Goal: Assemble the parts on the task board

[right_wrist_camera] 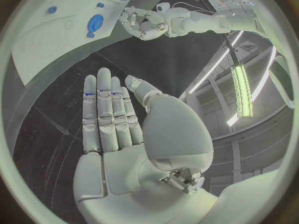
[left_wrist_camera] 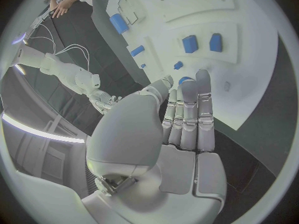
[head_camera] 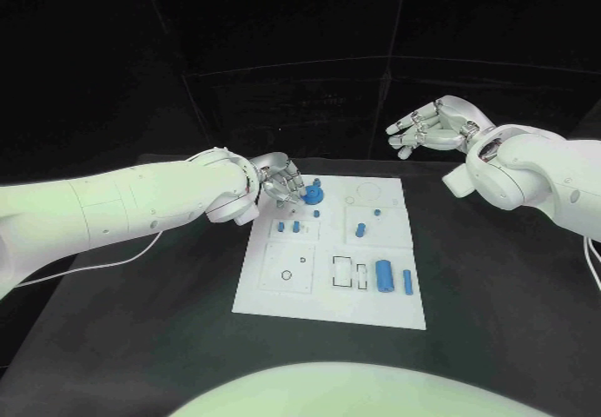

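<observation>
The white task board (head_camera: 328,295) lies in the middle of the black table. A blue round part (head_camera: 313,193) stands at its far left corner. My left hand (head_camera: 278,181) is right beside that part with its fingers (left_wrist_camera: 187,114) stretched out side by side, their tips at the part's blue edge (left_wrist_camera: 185,79), and it holds nothing. Small blue pegs (head_camera: 289,228) and another peg (head_camera: 360,230) stand mid-board. A blue block (head_camera: 385,274) and a slim blue bar (head_camera: 407,280) lie near the right edge. My right hand (head_camera: 432,126) hangs high beyond the board's far right corner, its fingers (right_wrist_camera: 106,114) close together and empty.
A white cable (head_camera: 107,261) trails over the table left of the board. Empty outlined slots (head_camera: 342,271) and a round outline (head_camera: 372,189) mark the board. Bare black table surrounds the board on all sides.
</observation>
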### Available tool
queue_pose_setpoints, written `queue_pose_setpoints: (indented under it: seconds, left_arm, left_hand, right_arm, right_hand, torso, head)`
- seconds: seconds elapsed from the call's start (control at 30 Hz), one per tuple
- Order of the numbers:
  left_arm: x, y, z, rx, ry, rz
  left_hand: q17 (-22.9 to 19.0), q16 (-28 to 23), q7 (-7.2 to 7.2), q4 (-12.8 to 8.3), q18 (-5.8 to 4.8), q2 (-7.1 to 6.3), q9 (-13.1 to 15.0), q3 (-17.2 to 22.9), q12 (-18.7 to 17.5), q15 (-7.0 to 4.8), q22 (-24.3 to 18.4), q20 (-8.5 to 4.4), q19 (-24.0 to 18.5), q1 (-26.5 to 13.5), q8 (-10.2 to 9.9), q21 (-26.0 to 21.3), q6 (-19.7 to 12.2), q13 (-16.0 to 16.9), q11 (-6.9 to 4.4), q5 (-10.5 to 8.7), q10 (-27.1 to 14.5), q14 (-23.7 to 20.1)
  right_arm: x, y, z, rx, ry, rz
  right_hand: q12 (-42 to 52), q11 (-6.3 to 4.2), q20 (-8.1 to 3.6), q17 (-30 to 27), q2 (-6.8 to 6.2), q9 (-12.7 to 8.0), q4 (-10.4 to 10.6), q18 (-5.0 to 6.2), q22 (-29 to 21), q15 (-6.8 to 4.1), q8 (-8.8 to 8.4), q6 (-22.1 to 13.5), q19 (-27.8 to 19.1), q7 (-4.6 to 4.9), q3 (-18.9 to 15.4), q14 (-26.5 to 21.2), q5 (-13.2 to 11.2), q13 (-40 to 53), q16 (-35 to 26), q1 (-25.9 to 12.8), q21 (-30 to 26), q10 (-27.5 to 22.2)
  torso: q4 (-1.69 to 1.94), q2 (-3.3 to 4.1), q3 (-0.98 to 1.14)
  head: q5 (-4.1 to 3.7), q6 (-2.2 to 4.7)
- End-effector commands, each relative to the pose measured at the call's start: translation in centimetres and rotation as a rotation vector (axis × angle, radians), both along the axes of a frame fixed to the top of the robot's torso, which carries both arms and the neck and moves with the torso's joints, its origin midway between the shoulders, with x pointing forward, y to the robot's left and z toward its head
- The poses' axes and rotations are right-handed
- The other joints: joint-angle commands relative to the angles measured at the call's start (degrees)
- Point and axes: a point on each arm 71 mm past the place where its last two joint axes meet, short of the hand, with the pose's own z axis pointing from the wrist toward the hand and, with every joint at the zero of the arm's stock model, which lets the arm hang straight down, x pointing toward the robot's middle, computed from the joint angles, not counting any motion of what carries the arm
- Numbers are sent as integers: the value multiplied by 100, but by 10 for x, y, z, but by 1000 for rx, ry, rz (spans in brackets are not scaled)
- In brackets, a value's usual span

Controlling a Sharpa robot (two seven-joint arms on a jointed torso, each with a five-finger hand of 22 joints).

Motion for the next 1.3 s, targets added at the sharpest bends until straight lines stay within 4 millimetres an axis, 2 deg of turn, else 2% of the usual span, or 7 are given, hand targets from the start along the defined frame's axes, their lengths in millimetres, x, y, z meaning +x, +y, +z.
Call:
queue_pose_setpoints:
  seconds: [0.03,0.23,0.3,0.33,0.4,0.6,1.3]
  left_arm:
    - [0,-18,10,-38,-135,-201]
    - [5,-31,9,29,-213,-331]
    - [7,-32,8,59,-220,-354]
    - [7,-33,7,76,-224,-366]
    - [9,-34,5,110,-232,-384]
    - [11,-38,-2,205,-255,-425]
    - [21,-44,-12,297,-275,-420]
  left_hand:
    - [-213,-230,-60,-137,102,-53,-166,183,-307,-16,-107,-7,54,56,-210,-136,237,-332,-12,3,184,-5]
    - [-337,-229,-109,-197,87,-260,-436,113,-896,-64,-264,-18,478,-248,-640,-231,566,-882,-40,-18,458,516]
    - [261,359,-120,-199,80,-302,-510,49,-1089,-86,-279,-34,738,-329,-782,-187,653,-1032,-58,-35,534,957]
    - [730,799,-142,-199,88,-295,-552,8,-1207,-84,-277,-53,898,-362,-870,-146,703,-1116,-46,-222,574,1222]
    - [1334,1362,-140,-209,79,-302,-612,-78,-1365,-87,-252,-60,1101,-403,-1002,-73,768,-1227,-42,-290,632,1493]
    - [2398,2338,-116,-296,-2,-250,-706,-264,-1722,-94,247,-72,1547,-383,-1313,495,899,-1455,-23,-316,708,1870]
    - [2361,2471,-143,-434,-60,12,-697,-261,-2123,-102,726,-73,1764,-253,-1623,955,1159,-1538,-27,-303,839,1925]
  right_arm:
    - [-1,3,3,15,-21,19]
    - [-2,5,4,20,-26,32]
    - [-3,6,4,23,-28,37]
    - [-3,7,4,24,-29,40]
    - [-4,8,4,26,-30,45]
    - [-5,11,4,29,-32,51]
    - [-4,13,4,29,-34,51]
  right_hand:
    - [-18,-10,41,-12,16,7,6,58,-14,4,36,63,-23,4,23,-38,27,-17,-43,21,-48,-51]
    - [-20,-7,44,-17,16,7,4,58,-21,8,36,75,-28,4,28,-45,29,-29,-66,26,-63,-67]
    - [-20,-6,44,-18,14,6,1,58,-23,9,34,76,-29,5,29,-47,30,-33,-74,28,-67,-73]
    - [-20,-6,44,-19,14,6,1,58,-23,9,34,76,-29,5,30,-47,30,-33,-75,29,-67,-74]
    - [-21,-4,45,-21,13,4,-2,58,-26,10,30,74,-30,7,33,-49,30,-40,-86,34,-73,-83]
    - [-22,1,48,-24,14,1,-6,58,-30,14,22,69,-32,12,38,-51,31,-49,-103,40,-83,-96]
    - [-21,14,56,-31,14,-7,0,55,-41,25,3,53,-38,25,42,-56,36,-71,-142,33,-106,-124]
  torso:
    - [-15,6,-2]
    - [-32,37,-20]
    - [-39,46,-18]
    - [-39,42,-18]
    - [-47,48,-21]
    - [-64,75,-30]
    - [-61,70,-28]
  head:
    - [-25,39]
    - [-27,66]
    - [-23,84]
    - [-26,84]
    - [-38,78]
    - [-27,89]
    - [-28,113]
